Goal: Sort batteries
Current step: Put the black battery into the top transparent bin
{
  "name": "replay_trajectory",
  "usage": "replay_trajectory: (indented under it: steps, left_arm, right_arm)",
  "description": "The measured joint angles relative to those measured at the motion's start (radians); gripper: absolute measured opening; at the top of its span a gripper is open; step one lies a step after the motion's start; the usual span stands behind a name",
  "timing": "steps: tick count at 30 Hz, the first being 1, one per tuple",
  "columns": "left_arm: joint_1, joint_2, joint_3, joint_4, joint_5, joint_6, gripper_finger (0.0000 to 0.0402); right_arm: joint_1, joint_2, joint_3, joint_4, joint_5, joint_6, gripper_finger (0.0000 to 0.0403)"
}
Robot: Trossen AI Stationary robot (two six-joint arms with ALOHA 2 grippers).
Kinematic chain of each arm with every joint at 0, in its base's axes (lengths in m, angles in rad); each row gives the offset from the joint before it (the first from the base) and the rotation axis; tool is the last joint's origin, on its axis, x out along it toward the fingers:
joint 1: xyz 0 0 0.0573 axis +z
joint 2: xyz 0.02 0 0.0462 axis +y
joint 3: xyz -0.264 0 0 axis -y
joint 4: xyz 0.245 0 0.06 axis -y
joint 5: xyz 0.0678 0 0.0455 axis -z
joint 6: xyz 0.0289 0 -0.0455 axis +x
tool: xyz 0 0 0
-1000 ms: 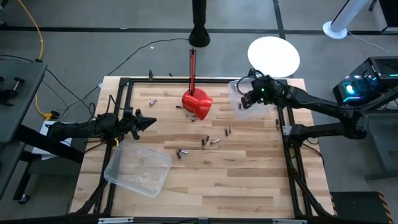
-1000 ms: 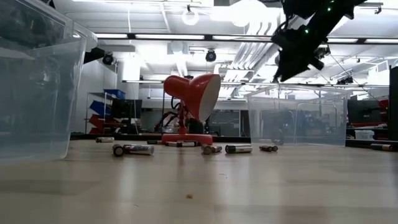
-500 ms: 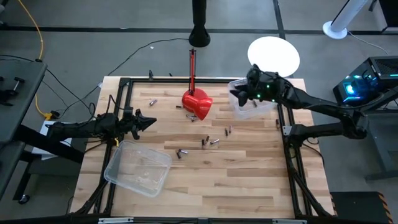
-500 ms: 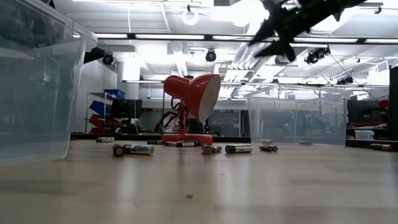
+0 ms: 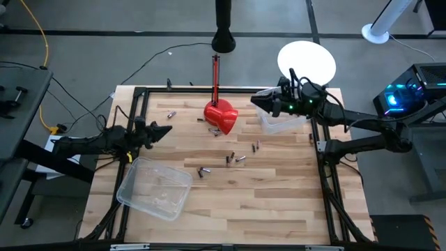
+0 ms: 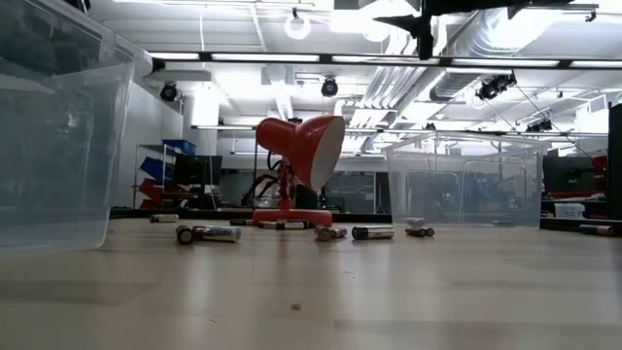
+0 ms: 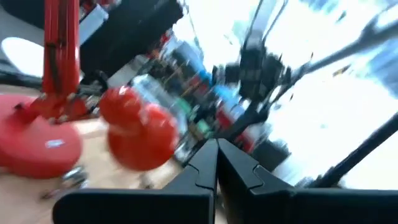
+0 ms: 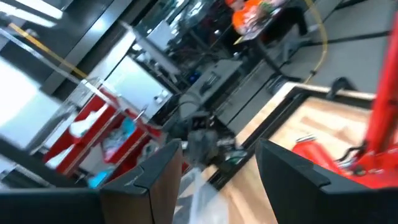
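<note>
Two arms: both raised off the table, left one low at the left edge, right one reaching in from the right rear
Table: pale wood planks inside a dark frame
Left bin: clear plastic, front left, just in front of the left gripper; cannot tell what lies inside
Right bin: clear plastic, right rear corner, partly under the right arm; in the low view it stands behind the batteries at the right
Lamp: red, rear centre, shade tipped toward the table, stem running back to the frame
Right gripper: above the right bin's inner edge, pointing at the lamp; fingers wide apart, nothing between them
Left gripper: near the left edge, pointing right toward the lamp; fingers pressed together, nothing held
Batteries: small dark and silvery cylinders lying loose on the wood; a cluster at centre in front of the lamp, one pair further left and forward, one alone at the rear left, a few beside the lamp base; all apart from both grippers
</note>
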Motion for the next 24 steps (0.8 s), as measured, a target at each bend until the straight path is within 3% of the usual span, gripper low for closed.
replay_trajectory:
  steps: [4,8,12,16,20,24]
  left_arm:
    - [0.001,0.021,0.001,0.215,-0.104,-0.038,0.0]
    - [0.001,0.144,0.076,0.281,0.095,0.035,0.0001]
    - [0.0,0.354,0.274,0.077,0.238,0.099,0.0001]
    - [0.0,0.573,0.534,-0.252,0.27,0.294,0.0003]
    - [0.0,0.741,0.743,-0.607,0.168,0.408,0.0023]
    - [0.0,0.834,0.823,-0.744,0.068,0.378,0.0057]
  right_arm:
    - [0.047,0.0,0.0,-0.002,0.025,0.014,0.0199]
    - [0.097,0.012,0.0,-0.011,0.017,0.047,0.0199]
    - [0.184,0.045,0.001,-0.096,-0.025,0.08,0.0199]
    - [0.288,0.093,0.002,-0.339,-0.05,0.086,0.0197]
    - [0.37,0.172,0.002,-0.58,0.039,0.087,0.0189]
    - [0.397,0.285,0.002,-0.636,0.15,0.126,0.0177]
